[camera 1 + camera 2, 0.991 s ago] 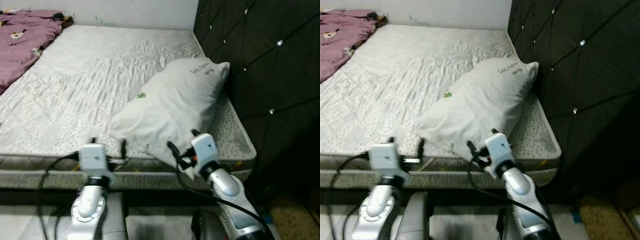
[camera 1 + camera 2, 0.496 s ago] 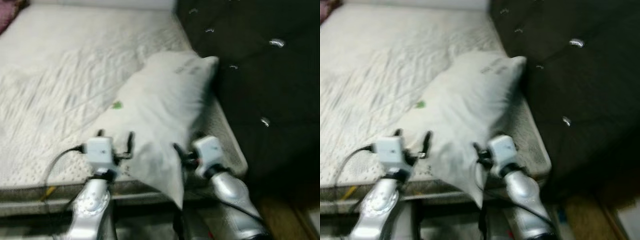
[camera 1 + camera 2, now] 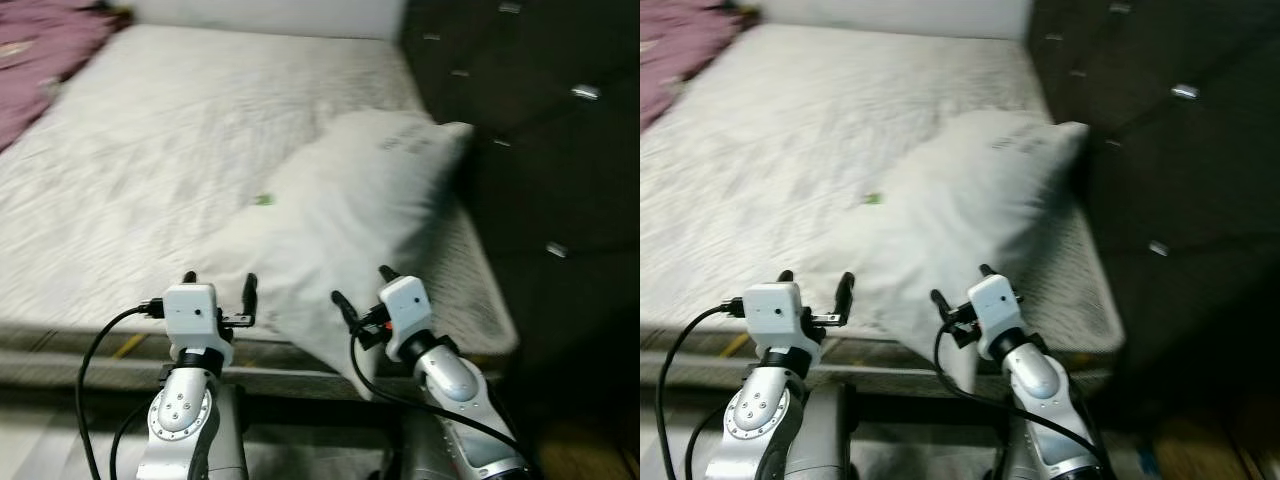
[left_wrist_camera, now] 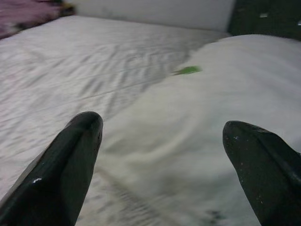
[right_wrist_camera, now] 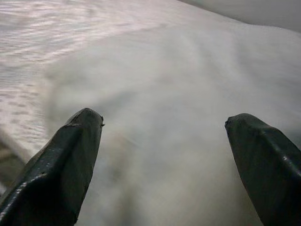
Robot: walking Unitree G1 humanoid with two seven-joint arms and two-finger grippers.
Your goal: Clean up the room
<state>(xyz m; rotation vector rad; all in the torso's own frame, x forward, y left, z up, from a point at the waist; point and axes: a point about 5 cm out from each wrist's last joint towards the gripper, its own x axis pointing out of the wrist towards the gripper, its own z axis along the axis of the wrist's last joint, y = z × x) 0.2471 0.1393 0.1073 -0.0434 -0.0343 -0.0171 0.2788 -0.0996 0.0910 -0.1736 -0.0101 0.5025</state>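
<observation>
A bare, quilted white mattress (image 3: 150, 170) spreads across the bed, with a dark tufted headboard (image 3: 540, 130) rising on the right. Purple bedding (image 3: 40, 60) is bunched at the far left corner. A big white pillow (image 3: 350, 220) lies at the near right of the mattress, leaning toward the headboard, one corner drooping over the bed's front edge. Left pincer (image 3: 218, 287) hovers at the pillow's near left edge, fingers spread apart. Right pincer (image 3: 360, 288) hovers near the pillow's drooping corner, fingers also spread wide, gripping nothing.
</observation>
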